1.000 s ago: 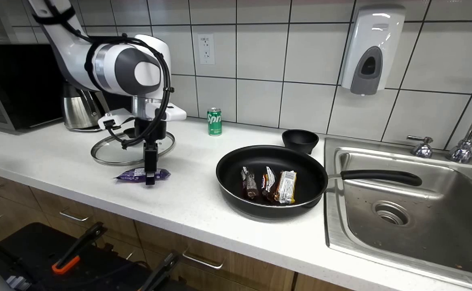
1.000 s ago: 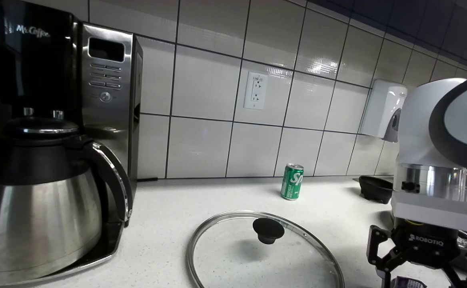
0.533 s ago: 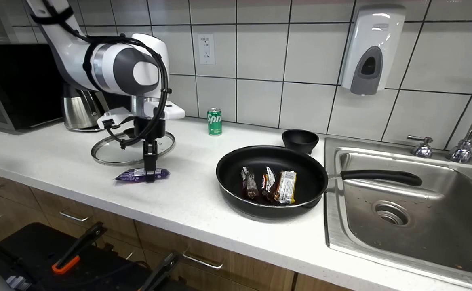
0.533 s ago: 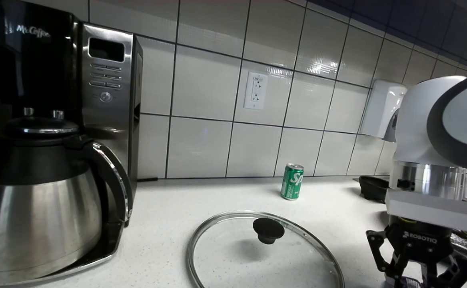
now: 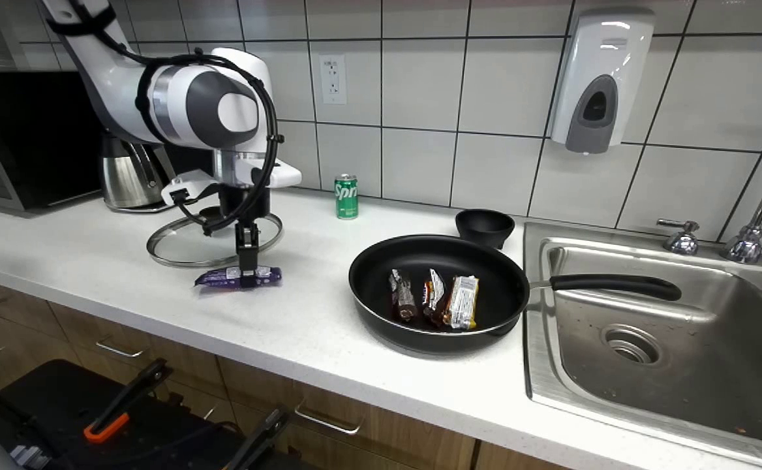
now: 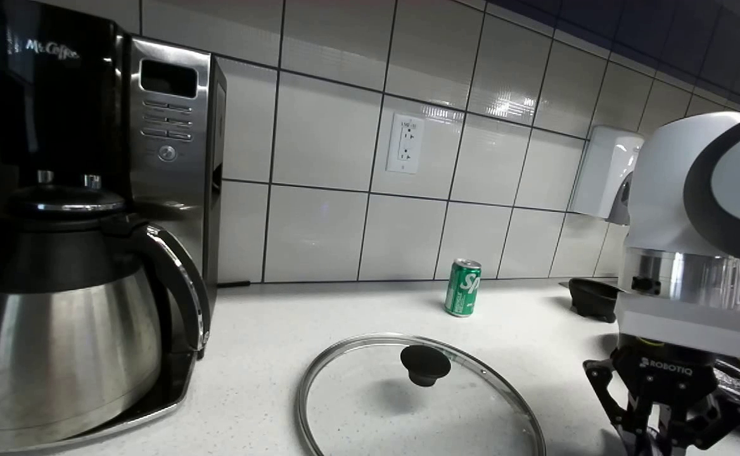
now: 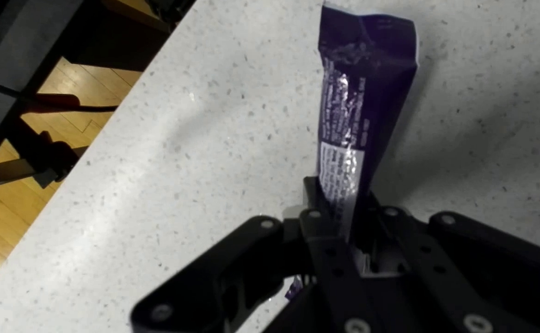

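A long packet in a shiny purple wrapper (image 7: 367, 83) with a white label stands between the fingers of my gripper (image 7: 342, 194) in the wrist view. Both fingers press against its sides, so the gripper is shut on it near the middle. In an exterior view the purple packet (image 5: 216, 279) sticks out on either side of the gripper (image 5: 248, 279), at or just above the white counter. The black gripper (image 6: 655, 440) shows at the lower right in an exterior view, its fingertips cut off by the frame's edge. The packet's middle is hidden by the fingers.
A glass lid (image 5: 182, 245) lies just behind the gripper. To its right stands a black pan (image 5: 440, 251) with several wrapped bars (image 5: 462, 300), its handle over the sink (image 5: 642, 391). A Sprite can (image 5: 346, 197), black bowl (image 5: 485, 225) and coffee maker (image 6: 59, 348) stand behind.
The gripper stayed over the purple packet, and its fingers moved together onto it. Packet and gripper have since shifted slightly right and up in an exterior view.
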You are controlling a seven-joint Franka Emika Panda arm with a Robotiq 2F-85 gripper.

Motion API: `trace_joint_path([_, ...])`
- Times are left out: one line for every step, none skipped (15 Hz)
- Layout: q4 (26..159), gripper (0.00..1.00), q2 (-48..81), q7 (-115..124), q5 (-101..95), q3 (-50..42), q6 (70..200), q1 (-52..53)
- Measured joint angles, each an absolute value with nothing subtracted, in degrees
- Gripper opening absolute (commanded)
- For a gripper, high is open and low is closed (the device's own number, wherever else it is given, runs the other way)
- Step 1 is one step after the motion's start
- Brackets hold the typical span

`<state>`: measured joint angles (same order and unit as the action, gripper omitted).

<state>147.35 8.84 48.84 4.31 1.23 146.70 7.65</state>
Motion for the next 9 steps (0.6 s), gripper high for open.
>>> trace_joint_path([147.35,0.04,8.33,48.45,4.15,1.07,146.70,7.58])
trace_joint_path([147.35,0.04,7.69,47.69,4.10,0.91,146.70,7.50])
trace_joint_path([147.35,0.04,6.98,46.71,4.01,0.77,146.68,7.37])
trace_joint_path([147.35,0.04,6.18,45.78,3.83,0.62,146.64,7.20])
trace_joint_path([147.36,0.04,5.32,44.80,3.48,0.40,146.59,6.94])
trace_joint_path([147.39,0.04,4.44,44.07,2.90,0.05,146.54,6.64])
trace_joint_path([147.44,0.04,3.55,43.55,2.20,-0.39,146.53,6.17])
trace_joint_path([147.52,0.04,2.68,43.18,1.63,-0.89,146.53,5.56])
trace_joint_path([147.60,0.04,1.78,42.86,1.04,-1.50,146.53,4.78])
